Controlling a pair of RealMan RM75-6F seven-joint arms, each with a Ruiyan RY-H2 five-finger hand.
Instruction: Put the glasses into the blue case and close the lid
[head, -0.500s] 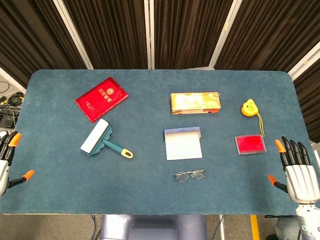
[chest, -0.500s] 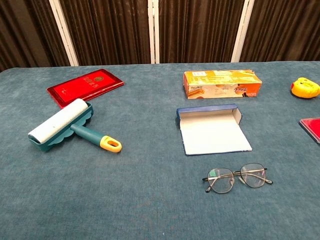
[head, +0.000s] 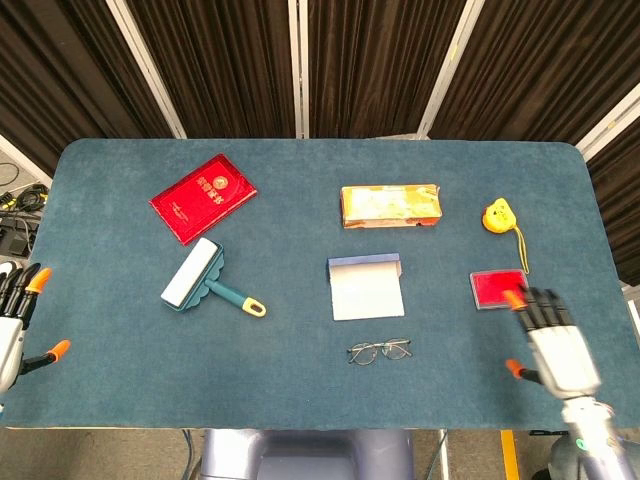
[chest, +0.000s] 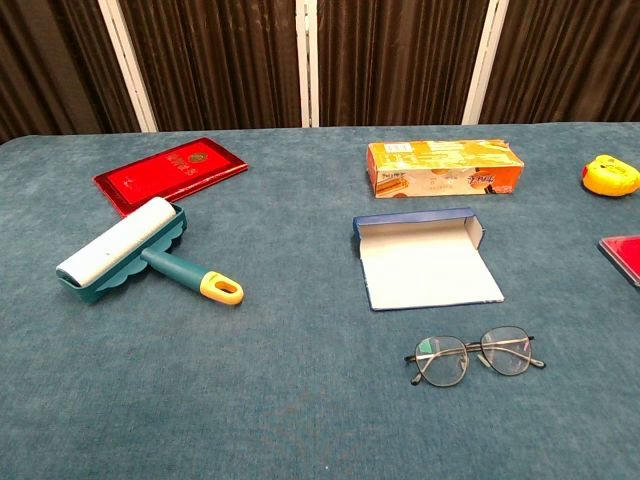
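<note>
At the table's left edge the left hand (head: 12, 320) hangs with fingers spread and nothing in them, and further in lie a red booklet (head: 203, 198) and a lint roller (head: 204, 281). Mid-table the blue case (head: 366, 286) lies open and holds nothing, its lid flat toward the near edge, with the glasses (head: 379, 351) just beside that lid on the cloth and an orange box (head: 390, 205) behind. On the right the right hand (head: 551, 340) is over the cloth with fingers apart, holding nothing, its fingertips at the near edge of a red pad (head: 497, 288), a yellow tape measure (head: 498, 215) beyond.

Lab setup, felt-covered table (head: 120, 390), dark curtains (head: 370, 60)
</note>
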